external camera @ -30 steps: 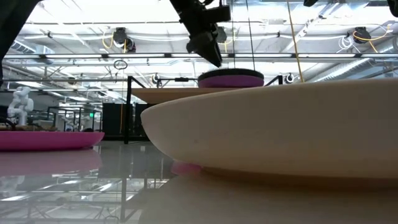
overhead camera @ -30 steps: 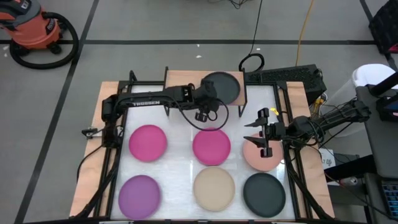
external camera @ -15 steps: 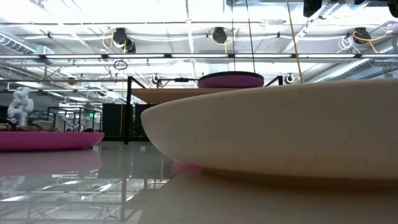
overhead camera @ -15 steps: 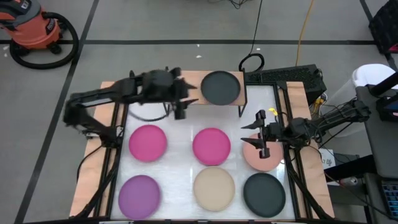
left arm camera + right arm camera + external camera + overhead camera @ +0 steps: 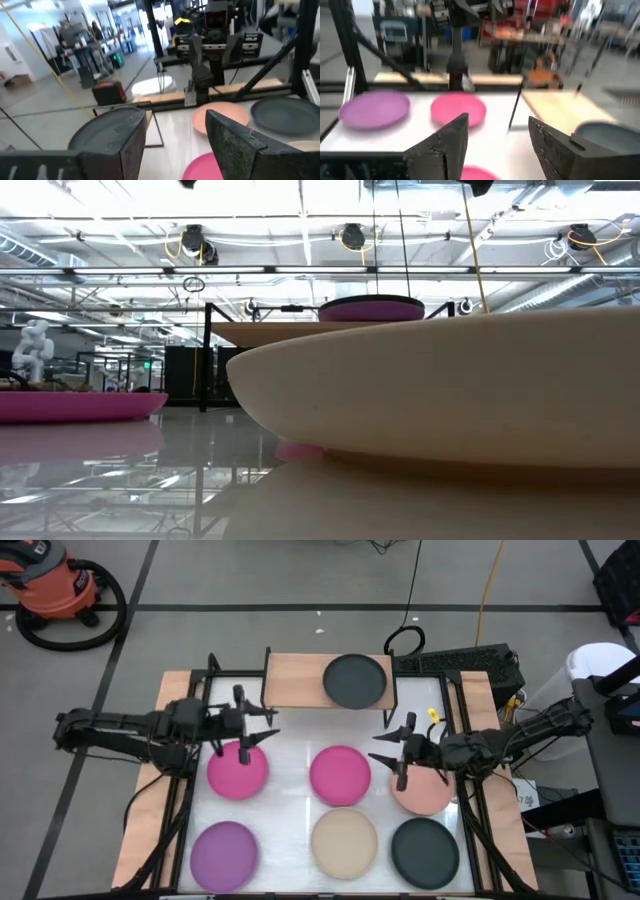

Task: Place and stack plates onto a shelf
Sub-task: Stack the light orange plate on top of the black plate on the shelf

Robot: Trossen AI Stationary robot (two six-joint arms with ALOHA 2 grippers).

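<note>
The wooden shelf (image 5: 300, 680) stands at the table's far edge. On its right half a dark grey plate (image 5: 355, 681) rests on a purple one (image 5: 371, 310). On the table lie two magenta plates (image 5: 237, 768) (image 5: 340, 775), a salmon plate (image 5: 428, 795), a purple plate (image 5: 224, 852), a beige plate (image 5: 344, 843) and a dark grey plate (image 5: 424, 852). My left gripper (image 5: 262, 730) is open and empty above the left magenta plate's far edge. My right gripper (image 5: 387, 749) is open and empty between the middle magenta plate and the salmon plate.
The shelf's left half (image 5: 290, 678) is bare wood. Black frame posts (image 5: 210, 670) stand at the table's far corners. Cables and a black box (image 5: 470, 665) lie behind the table at the right. The beige plate (image 5: 450, 390) fills most of the low view.
My left gripper has drawn away from the dark grey plate on the shelf, toward the table's left and near edges, and now hangs over the left magenta plate. My right gripper has gone a little toward the table's left. No plate has moved.
</note>
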